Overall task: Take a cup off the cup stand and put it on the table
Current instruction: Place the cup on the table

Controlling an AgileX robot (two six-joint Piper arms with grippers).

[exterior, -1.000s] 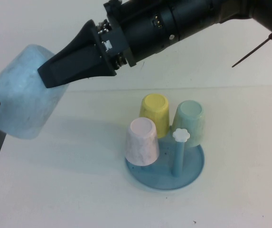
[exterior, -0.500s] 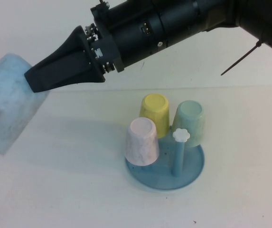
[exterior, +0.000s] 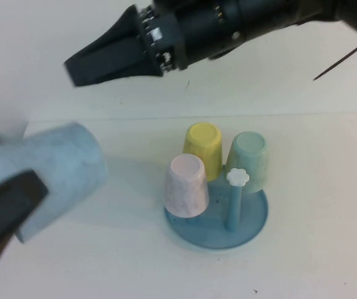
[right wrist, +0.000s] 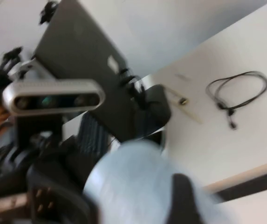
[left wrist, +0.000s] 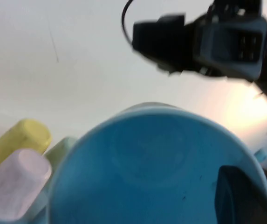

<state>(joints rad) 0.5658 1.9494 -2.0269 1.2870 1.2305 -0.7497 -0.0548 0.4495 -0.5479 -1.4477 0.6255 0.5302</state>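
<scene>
The light-blue cup (exterior: 53, 177) was held lying on its side above the table (exterior: 328, 249) at the left, clamped by the left tool (exterior: 7, 212), of which one dark finger (exterior: 4, 215) was seen across the cup's near wall. The right tool (exterior: 88, 65) was held high above the table at upper left, apart from the cup, its dark fingers still mostly open. On the blue cup stand (exterior: 253, 227) a pink cup (exterior: 186, 185), a yellow cup (exterior: 204, 148) and a mint-green cup (exterior: 248, 159) were set upside down, beside one bare peg (exterior: 233, 208) with a white flower cap (exterior: 237, 177).
</scene>
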